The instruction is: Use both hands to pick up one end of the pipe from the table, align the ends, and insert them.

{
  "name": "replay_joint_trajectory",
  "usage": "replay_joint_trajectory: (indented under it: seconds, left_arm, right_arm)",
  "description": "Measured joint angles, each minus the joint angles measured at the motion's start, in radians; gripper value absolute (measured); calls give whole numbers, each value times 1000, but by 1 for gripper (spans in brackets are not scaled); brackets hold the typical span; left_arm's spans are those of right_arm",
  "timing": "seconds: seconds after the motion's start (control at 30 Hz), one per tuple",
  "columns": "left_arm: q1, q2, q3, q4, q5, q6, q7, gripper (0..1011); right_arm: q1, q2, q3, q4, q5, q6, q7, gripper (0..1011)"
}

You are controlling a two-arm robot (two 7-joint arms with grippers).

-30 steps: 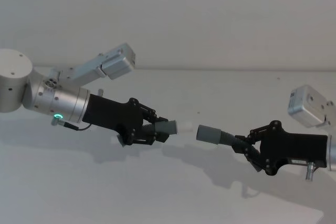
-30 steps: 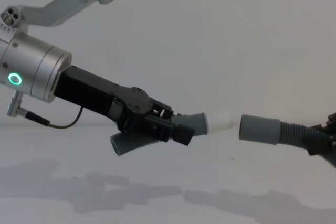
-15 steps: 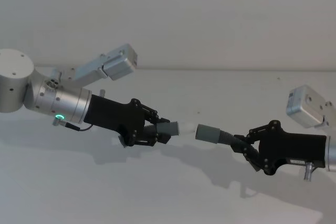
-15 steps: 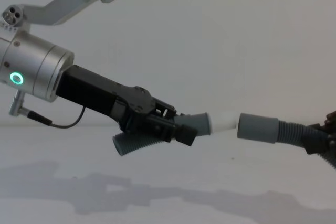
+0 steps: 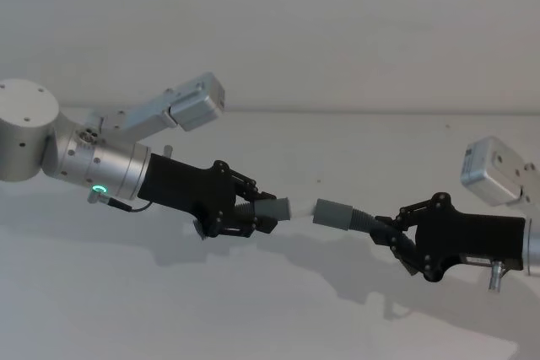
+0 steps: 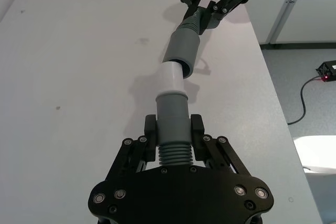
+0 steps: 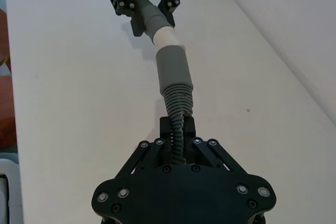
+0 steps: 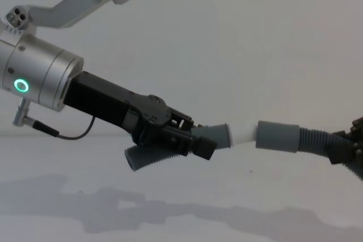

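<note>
Chest view: two hose pieces [image 8: 170, 150] [image 8: 309, 140], one per hand [image 8: 190, 140] [image 8: 347, 150].

This is looking like a lab or test room, not a home: a plain matte white table [image 6: 79, 77] is standing against a bare white wall [image 5: 337, 23]. Beyond the table's edge, a grey floor [image 6: 302, 77] is showing, with a thin black cable [image 6: 304, 98] trailing to a small black box with a red light [image 6: 326, 71].
</note>
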Motion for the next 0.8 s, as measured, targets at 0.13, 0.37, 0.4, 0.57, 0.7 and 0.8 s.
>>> replay_joint_trajectory:
  seconds: [0.13, 0.37, 0.4, 0.57, 0.7, 0.8]
  left_arm:
    - [-3, -1, 4, 2, -1, 1, 0, 371]
    - [-9, -5, 12, 8, -5, 1, 0, 371]
    - [-10, -6, 14, 9, -7, 0, -1, 371]
    - [-14, -10, 20, 10, -10, -2, -4, 371]
    - [-16, -10, 23, 9, -12, -2, -5, 371]
    - [-18, -8, 26, 6, -13, -2, -5, 371]
  right_arm:
    - [0, 4, -1, -3, 4, -3, 0, 114]
    - [1, 12, -5, -9, 10, -9, 1, 114]
    - [1, 12, -5, -9, 11, -9, 1, 114]
    - [3, 16, -9, -11, 15, -11, 2, 114]
    - [5, 19, -11, -12, 18, -12, 2, 114]
    - [6, 21, -14, -12, 20, -13, 2, 114]
